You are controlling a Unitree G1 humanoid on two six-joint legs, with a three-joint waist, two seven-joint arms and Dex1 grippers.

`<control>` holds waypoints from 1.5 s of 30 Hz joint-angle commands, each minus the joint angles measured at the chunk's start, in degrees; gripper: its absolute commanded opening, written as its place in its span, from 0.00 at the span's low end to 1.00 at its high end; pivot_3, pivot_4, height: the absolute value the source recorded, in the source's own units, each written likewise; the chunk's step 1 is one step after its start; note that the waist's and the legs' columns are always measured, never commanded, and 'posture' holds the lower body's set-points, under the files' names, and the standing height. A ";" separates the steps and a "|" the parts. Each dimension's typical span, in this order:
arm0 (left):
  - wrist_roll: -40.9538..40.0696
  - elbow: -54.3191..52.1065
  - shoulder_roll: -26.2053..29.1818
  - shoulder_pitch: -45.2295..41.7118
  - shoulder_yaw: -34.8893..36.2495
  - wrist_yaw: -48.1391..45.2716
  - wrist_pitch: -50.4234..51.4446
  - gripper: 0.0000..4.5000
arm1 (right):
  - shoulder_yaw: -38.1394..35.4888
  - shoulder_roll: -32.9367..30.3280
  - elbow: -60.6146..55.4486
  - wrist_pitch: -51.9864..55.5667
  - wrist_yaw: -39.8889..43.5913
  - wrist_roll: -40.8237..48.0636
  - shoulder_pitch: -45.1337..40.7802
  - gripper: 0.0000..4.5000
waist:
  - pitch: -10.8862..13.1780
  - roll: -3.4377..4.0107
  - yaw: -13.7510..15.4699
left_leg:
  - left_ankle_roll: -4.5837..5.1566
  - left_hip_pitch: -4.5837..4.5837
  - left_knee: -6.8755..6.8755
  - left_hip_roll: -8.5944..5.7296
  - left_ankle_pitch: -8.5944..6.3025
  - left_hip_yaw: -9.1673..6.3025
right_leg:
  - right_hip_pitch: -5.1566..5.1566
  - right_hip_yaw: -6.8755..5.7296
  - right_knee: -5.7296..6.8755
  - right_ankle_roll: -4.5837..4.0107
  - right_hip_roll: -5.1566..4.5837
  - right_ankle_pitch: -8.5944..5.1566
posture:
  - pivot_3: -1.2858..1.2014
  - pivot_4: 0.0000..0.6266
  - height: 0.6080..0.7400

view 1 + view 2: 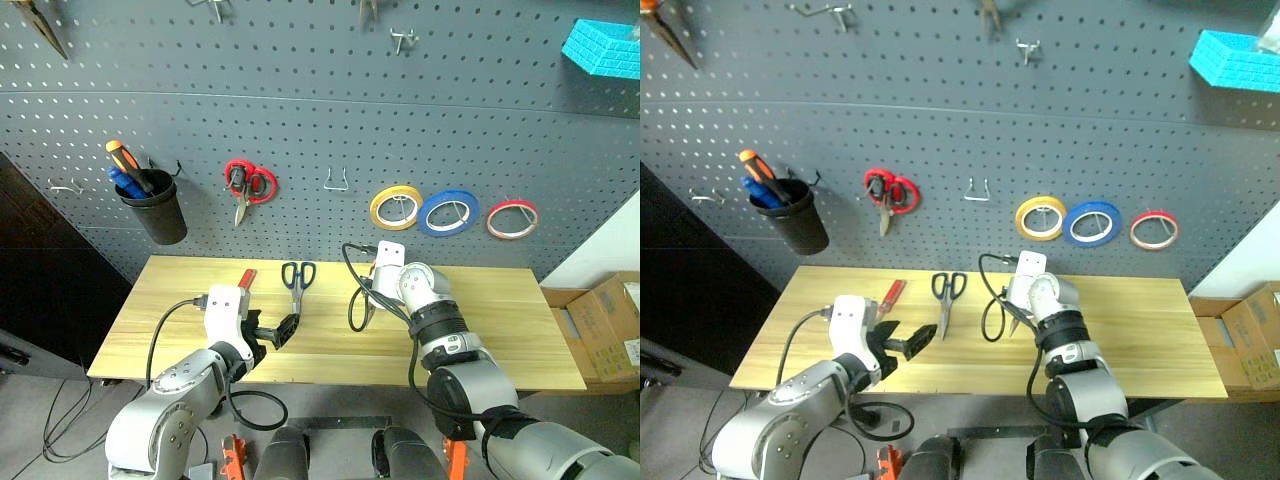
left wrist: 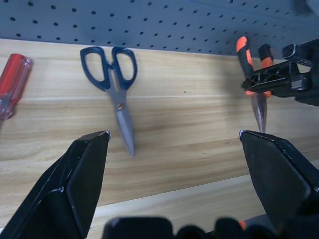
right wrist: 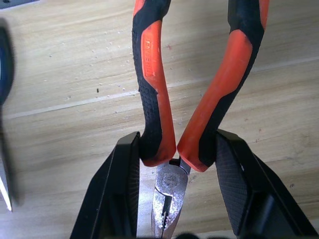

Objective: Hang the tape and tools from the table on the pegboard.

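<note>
My right gripper is shut on the orange-and-black pliers, clamping both handles just above the pivot, over the middle of the wooden table. The dark-blue-handled scissors lie flat near the table's back edge, blades toward me. To their left lies the red-handled screwdriver. My left gripper hovers open and empty in front of the scissors. The red tape hangs on a hook at the right of the grey pegboard.
On the pegboard hang a black cup with screwdrivers, red-handled scissors, a bare hook, a yellow roll and a blue roll. A cyan holder sits top right. Cardboard boxes stand right of the table.
</note>
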 commanded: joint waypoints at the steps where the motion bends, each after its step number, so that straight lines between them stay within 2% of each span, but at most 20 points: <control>1: -1.12 -2.30 0.55 -0.78 0.54 -0.12 -0.15 1.00 | 0.02 15.32 -2.22 -0.23 -0.17 0.72 2.68 0.39 | -0.20 0.03 0.01 | 0.00 0.01 0.00 0.01 0.00 -0.01 | 0.00 0.00 0.03 0.18 0.02 0.11 | 0.61 0.00 1.00; 3: -1.16 -2.03 0.70 -0.97 0.42 -0.03 -0.30 1.00 | 0.16 15.24 -2.25 -0.45 0.25 0.76 2.56 0.39 | -0.37 0.03 0.04 | 0.01 0.00 0.00 0.03 0.01 -0.01 | 0.00 0.02 0.04 0.28 0.06 0.17 | 0.61 0.00 1.00; 6: 0.77 -0.76 1.29 -2.15 -0.98 0.70 -1.93 1.00 | 2.66 12.44 -6.19 -0.51 5.41 0.73 2.26 0.39 | -0.49 0.05 0.04 | 0.01 0.00 0.00 0.04 0.01 -0.01 | 0.00 0.05 0.04 0.28 0.08 0.18 | 0.60 0.00 1.00; 8: 1.02 0.27 0.98 -3.40 -1.43 0.79 -2.53 1.00 | 5.25 9.10 -12.50 1.70 10.14 1.60 3.48 0.39 | -0.53 0.05 0.04 | 0.01 0.00 0.00 0.04 0.01 -0.01 | 0.00 0.07 0.07 0.29 0.10 0.19 | 0.60 0.00 1.00; 12: 2.51 3.80 1.53 -6.50 -4.07 -0.39 -4.98 1.00 | 10.20 0.45 -29.90 9.66 18.36 4.08 11.16 0.39 | -1.74 0.06 0.15 | 0.00 0.00 -0.01 0.05 0.00 -0.06 | 0.06 0.04 0.06 0.28 0.11 0.18 | 0.58 0.00 1.00; 16: 3.84 6.72 1.68 -10.28 -6.18 -1.30 -7.71 1.00 | 20.88 -16.77 -49.89 12.17 33.14 3.07 20.79 0.39 | -2.02 0.15 0.34 | -0.01 0.16 0.06 -0.01 -0.01 -0.09 | 0.39 0.00 -0.07 0.29 0.06 0.10 | 0.57 0.00 1.00; 18: 4.18 7.96 2.00 -11.71 -6.89 -2.16 -8.90 1.00 | 26.66 -25.74 -56.48 9.81 40.67 0.97 23.84 0.39 | -2.02 0.16 0.02 | -0.02 0.37 0.24 -0.06 -0.01 -0.07 | 0.70 0.01 -0.08 0.00 -0.01 -0.07 | 0.56 0.00 1.00; 21: 4.80 9.03 2.10 -14.24 -7.12 -3.24 -11.98 1.00 | 30.72 -36.63 -64.36 2.48 47.50 -4.81 28.70 0.39 | -2.11 0.13 -0.42 | -0.04 0.90 0.28 -0.05 -0.03 0.06 | 1.02 0.06 -0.09 -0.03 -0.06 -0.09 | 0.55 0.00 1.00; 23: 2.30 7.68 0.86 -16.41 -6.14 -4.68 -13.27 1.00 | 26.82 -33.85 -65.79 -6.39 45.69 -8.60 29.12 0.39 | -2.13 0.13 -1.28 | -0.05 1.03 0.24 -0.03 -0.04 0.03 | 1.03 0.02 -0.08 -0.04 -0.05 -0.09 | 0.54 0.00 1.00; 25: -0.66 6.46 -0.85 -18.28 -4.68 -5.29 -13.50 1.00 | 25.38 -29.13 -63.22 -14.21 44.09 -13.03 24.96 0.39 | -2.11 0.16 -2.58 | -0.05 1.19 0.19 -0.03 -0.04 0.00 | 1.00 0.03 -0.06 -0.08 -0.03 -0.06 | 0.54 0.00 1.00; 28: -0.63 7.34 -1.75 -20.38 -3.68 -4.87 -15.32 1.00 | 24.87 -23.46 -56.43 -22.93 43.74 -18.57 19.18 0.39 | -2.14 0.15 -3.80 | -0.03 1.37 0.20 -0.04 -0.03 -0.06 | 1.08 0.06 -0.04 -0.04 0.01 -0.01 | 0.54 0.00 1.00; 31: 0.49 10.19 -2.04 -23.61 -2.18 -3.56 -18.54 1.00 | 24.01 -17.98 -46.56 -34.68 44.05 -23.89 11.10 0.39 | -2.22 0.11 -3.69 | -0.04 1.89 0.16 -0.04 -0.03 -0.12 | 1.66 0.08 -0.04 -0.05 0.08 -0.01 | 0.54 0.00 1.00; 38: 3.34 16.56 -0.72 -27.77 -0.93 -2.35 -23.03 1.00 | 19.44 -10.36 -26.78 -48.91 44.57 -28.22 -0.15 0.39 | -2.25 0.06 -2.71 | -0.18 1.79 -0.01 -0.07 -0.12 -0.17 | 1.63 0.23 -0.03 0.14 0.16 0.10 | 0.56 0.00 1.00; 45: 3.77 23.53 -0.70 -31.91 -0.66 -3.36 -25.72 1.00 | 15.62 -4.79 3.03 -69.11 43.23 -32.75 -13.92 0.39 | -2.25 0.06 -2.67 | -0.24 1.82 -0.07 -0.04 -0.16 -0.20 | 1.59 0.24 0.03 0.18 0.24 0.13 | 0.58 0.00 1.00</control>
